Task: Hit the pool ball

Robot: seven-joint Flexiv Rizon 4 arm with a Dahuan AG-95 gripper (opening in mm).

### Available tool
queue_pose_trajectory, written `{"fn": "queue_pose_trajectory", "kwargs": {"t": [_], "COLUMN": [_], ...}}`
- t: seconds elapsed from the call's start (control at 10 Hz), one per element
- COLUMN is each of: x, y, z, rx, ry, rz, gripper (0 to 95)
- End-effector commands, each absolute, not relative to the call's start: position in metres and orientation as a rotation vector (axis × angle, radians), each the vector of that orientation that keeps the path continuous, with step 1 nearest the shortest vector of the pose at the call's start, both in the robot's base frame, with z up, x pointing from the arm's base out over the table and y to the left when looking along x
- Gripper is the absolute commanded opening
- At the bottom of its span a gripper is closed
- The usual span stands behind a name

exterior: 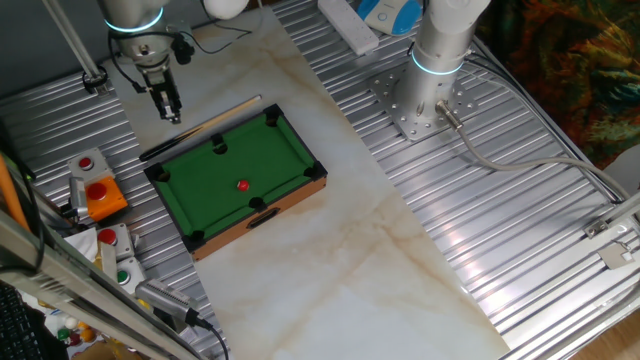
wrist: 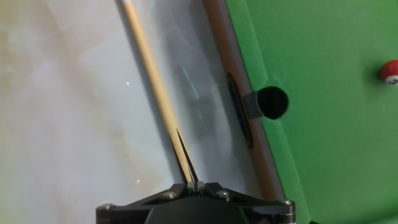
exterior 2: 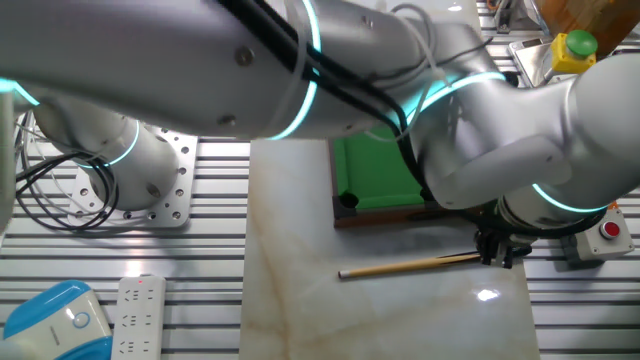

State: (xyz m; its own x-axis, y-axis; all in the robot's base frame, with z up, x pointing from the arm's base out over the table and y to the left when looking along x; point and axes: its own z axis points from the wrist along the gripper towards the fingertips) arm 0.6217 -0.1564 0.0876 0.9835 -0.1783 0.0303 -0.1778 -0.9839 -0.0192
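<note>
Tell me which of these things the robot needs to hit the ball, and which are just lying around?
For the job:
- pool ball
- cue stick
- toy pool table
- gripper, over the cue's dark end

Just lying about:
- orange button box
- grey button box
- white power strip
- blue-and-white device

One fixed view looks down from high above the toy pool table (exterior: 238, 180). The other sits high opposite, arm-blocked. Hand view looks closely down alongside it. All share its rail.
</note>
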Motion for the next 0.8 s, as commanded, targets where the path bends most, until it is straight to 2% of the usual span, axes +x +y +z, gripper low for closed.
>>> {"fn": "queue_pose_trajectory", "kwargs": {"t": [0.1,0.8], "x": [0.623,0.62], "y": [-0.157,-0.159], "z": [0.082,0.061], "rx": [-3.112,-3.119], "ry": [0.273,0.246], "rz": [-0.049,-0.056], "gripper": [0.0,0.0]}}
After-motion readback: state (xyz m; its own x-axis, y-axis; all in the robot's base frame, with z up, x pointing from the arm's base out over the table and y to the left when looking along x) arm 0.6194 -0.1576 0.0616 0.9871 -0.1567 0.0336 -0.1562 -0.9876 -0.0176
